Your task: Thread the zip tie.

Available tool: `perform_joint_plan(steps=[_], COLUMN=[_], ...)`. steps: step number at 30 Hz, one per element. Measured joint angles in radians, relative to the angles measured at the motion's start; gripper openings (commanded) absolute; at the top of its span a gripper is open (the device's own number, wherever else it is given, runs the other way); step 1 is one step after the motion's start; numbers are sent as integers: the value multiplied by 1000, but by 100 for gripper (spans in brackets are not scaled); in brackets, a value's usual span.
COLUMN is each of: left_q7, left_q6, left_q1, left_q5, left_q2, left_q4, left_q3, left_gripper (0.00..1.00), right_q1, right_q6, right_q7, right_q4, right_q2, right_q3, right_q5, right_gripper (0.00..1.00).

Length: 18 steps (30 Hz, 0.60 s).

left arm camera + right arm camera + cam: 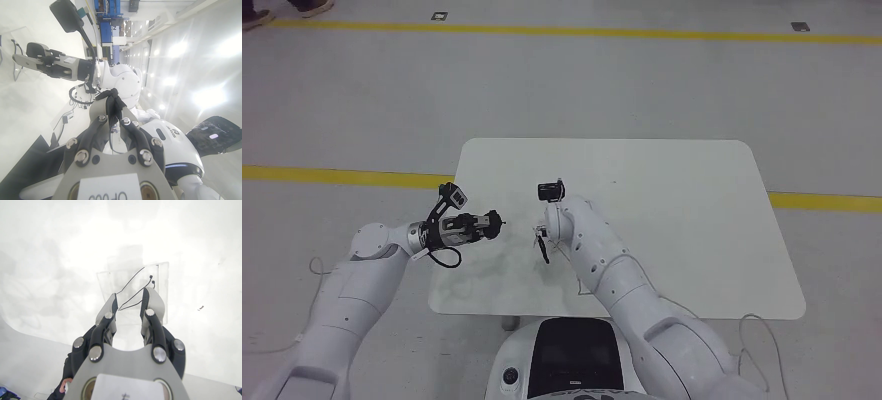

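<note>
Since my left pincer (113, 95) is pressed together on what I take for one thin black plastic zip tie (110, 132), its strand trailing back between the fingers, I'd hold that arm steady. My right pincer (129, 300) stands apart just above one clear flat plastic tray (163, 275) on the white counter (56, 256). I'd close it low on a strand, near a head. Past its tips I count two heads, so two loose ties (150, 276) in the tray.

White label (109, 186) on left hand (113, 100): print upside down, cut off; sticker (128, 386) on right hand (130, 296): illegible
</note>
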State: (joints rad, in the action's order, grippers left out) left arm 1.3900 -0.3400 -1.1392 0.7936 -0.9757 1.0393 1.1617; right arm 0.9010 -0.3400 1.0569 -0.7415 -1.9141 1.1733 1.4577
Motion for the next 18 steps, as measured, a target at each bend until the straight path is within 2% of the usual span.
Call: perform_joint_plan(steps=[18], left_q7=[0], left_q6=[0], left_q1=[0], left_q5=[0], left_q2=[0], left_q4=[0], left_q3=[0], left_gripper=[0], right_q1=[-99], right_q6=[0], right_q7=[-71], right_q4=[207], right_q2=[-41], right_q3=[18], right_q5=[-27], right_gripper=[26])
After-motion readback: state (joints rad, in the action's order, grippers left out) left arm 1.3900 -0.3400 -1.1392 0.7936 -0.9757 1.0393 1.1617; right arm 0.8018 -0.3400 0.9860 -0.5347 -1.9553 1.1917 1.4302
